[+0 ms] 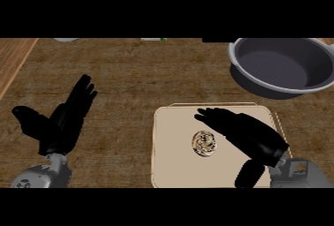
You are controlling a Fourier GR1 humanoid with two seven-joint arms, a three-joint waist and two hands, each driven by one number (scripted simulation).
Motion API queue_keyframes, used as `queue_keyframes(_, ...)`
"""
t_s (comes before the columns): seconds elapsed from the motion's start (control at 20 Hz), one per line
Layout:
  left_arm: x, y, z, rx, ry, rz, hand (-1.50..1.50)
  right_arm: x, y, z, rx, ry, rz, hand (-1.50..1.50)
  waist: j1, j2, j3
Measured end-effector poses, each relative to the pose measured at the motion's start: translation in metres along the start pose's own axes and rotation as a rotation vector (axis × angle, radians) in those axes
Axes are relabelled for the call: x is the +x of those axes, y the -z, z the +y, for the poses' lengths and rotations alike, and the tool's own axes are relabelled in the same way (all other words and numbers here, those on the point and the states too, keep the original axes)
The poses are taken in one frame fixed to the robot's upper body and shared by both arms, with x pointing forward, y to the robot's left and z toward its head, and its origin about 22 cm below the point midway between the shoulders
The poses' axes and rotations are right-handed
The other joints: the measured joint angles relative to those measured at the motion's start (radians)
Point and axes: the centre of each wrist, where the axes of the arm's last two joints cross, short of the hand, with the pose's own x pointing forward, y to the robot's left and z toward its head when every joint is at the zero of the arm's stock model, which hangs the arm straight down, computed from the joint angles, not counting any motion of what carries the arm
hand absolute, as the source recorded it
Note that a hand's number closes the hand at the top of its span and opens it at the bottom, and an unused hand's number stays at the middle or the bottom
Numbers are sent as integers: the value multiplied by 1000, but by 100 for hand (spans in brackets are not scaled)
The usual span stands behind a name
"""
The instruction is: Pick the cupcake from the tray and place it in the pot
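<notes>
A: Head view: the cupcake [205, 143] is sitting on the tray [176, 172], near the tray's middle, seen from above as a small round top. Nothing is gripping it.

B: Is the right hand [251, 132] making contact?

A: It is hanging over the tray just to the cupcake's right, fingers extended and lying close together, pointing up and to the left past the cupcake. The thumb is hanging apart, lower down near the tray's front edge. Whether any finger is touching the cupcake cannot be told from this angle; none is curling round it.

B: And the destination?

A: The pot [282, 66] is standing beyond the tray's far right corner, well apart from the cupcake. The inside that shows is holding nothing.

B: Status of the left hand [62, 121]?

A: It is resting at the view's left over the wooden counter [130, 75], fingers straight and slightly fanned, thumb spread wide. It is holding nothing.

B: Progress assessment?

A: Judging from the layout, 0 of the 2 main steps are complete. The hand appears to be positioning for the pick. Remaining: 1, closing on the cupcake and lifting it; 2, carrying it to the pot and releasing it inside.
</notes>
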Motion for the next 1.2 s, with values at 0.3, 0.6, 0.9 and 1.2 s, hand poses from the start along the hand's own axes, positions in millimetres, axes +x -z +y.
queue_keyframes(0.3, -8, 1, -3, 10, 7, 1, 0, 8, 18, 21, 11, -31, 69, -150, 0, 0, 0)
queue_keyframes(0.6, -10, 0, -3, 1, 0, 2, 0, 6, 36, 32, 40, -67, 86, -150, 1, 0, 0)
queue_keyframes(0.9, -8, 4, -8, 4, 5, -1, 0, 4, 51, 47, 85, -129, 143, -150, 0, 0, 0)
queue_keyframes(1.2, -10, 5, -6, 3, 6, 3, 0, -10, 59, 53, 119, -166, 173, -150, 1, 1, 0)
